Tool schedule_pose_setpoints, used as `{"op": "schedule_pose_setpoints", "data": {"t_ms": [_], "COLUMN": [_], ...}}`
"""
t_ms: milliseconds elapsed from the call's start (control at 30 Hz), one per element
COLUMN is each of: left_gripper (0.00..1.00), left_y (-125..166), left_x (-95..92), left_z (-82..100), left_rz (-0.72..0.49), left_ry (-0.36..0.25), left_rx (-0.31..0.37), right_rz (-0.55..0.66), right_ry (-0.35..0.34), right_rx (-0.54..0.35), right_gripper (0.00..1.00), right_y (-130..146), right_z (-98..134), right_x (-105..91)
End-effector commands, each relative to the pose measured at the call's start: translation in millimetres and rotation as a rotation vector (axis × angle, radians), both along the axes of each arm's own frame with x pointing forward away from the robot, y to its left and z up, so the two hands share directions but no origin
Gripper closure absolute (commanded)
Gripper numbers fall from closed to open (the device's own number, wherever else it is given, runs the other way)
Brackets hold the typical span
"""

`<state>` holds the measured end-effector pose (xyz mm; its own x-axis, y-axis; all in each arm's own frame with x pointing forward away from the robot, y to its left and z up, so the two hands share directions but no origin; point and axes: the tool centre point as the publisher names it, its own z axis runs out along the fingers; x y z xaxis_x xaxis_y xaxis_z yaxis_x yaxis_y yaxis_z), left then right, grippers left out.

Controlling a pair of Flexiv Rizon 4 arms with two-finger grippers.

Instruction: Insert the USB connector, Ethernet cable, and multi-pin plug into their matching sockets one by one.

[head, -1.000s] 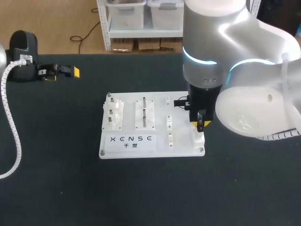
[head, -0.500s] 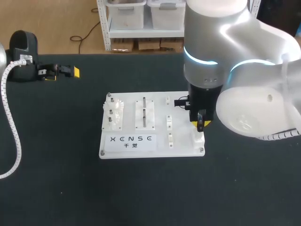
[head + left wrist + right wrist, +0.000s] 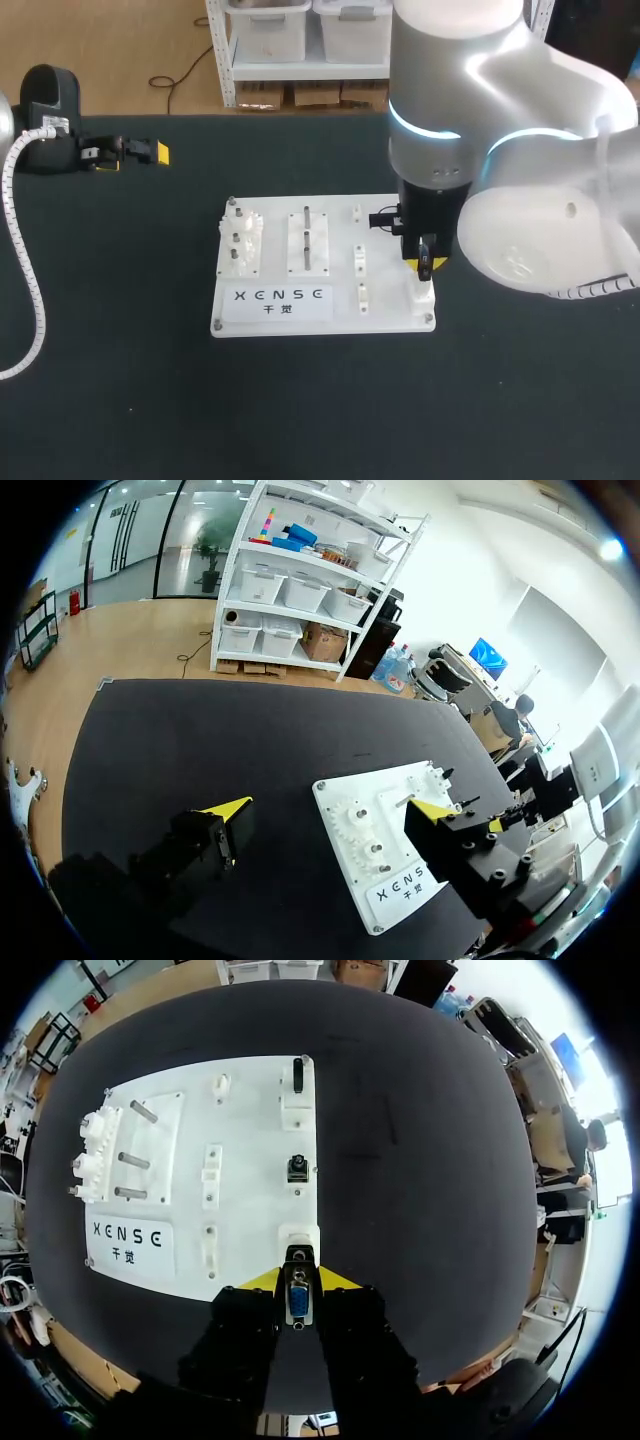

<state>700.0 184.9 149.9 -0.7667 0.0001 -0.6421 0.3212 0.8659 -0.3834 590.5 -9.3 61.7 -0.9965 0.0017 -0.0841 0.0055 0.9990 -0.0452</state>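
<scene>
My right gripper (image 3: pixel 424 262) has held still since a second ago. It hangs over the near right corner of the white plastic connector board (image 3: pixel 225 325). I read that stillness as more likely a finished insertion than fine alignment before pushing home.

In my right wrist view, the yellow-tipped fingers (image 3: pixel 262 1280) are clamped narrowly on the metal-shelled multi-pin plug with its blue insert (image 3: pixel 298 1303), which sits upright between them. Directly ahead of the plug, in line with it, is the small white block socket (image 3: pixel 298 1239) at the board's edge. The plug's nose looks to meet the socket's mouth, but I cannot tell whether it has entered. Further along the same edge stand a small black connector (image 3: pixel 297 1168) and a second dark connector (image 3: pixel 298 1073).

My left gripper (image 3: pixel 330 810) is spread wide and empty, well apart from the board.
</scene>
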Motion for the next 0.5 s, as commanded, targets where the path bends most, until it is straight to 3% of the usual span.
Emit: {"op": "schedule_pose_setpoints", "data": {"t_ms": [33, 500], "left_gripper": [0.0, 0.0], "left_y": [0.0, 0.0], "left_x": [0.0, 0.0], "left_z": [0.0, 0.0], "left_rz": [0.0, 0.0], "left_ry": [0.0, 0.0], "left_rx": [0.0, 0.0], "right_rz": [0.0, -0.012], "right_ry": [-0.003, 0.017], "right_rx": [-0.002, 0.009], "right_gripper": [1.0, 1.0], "right_y": [0.9, -1.0], "right_z": [-1.6, -11.2], "right_x": [-1.3, -2.5]}}
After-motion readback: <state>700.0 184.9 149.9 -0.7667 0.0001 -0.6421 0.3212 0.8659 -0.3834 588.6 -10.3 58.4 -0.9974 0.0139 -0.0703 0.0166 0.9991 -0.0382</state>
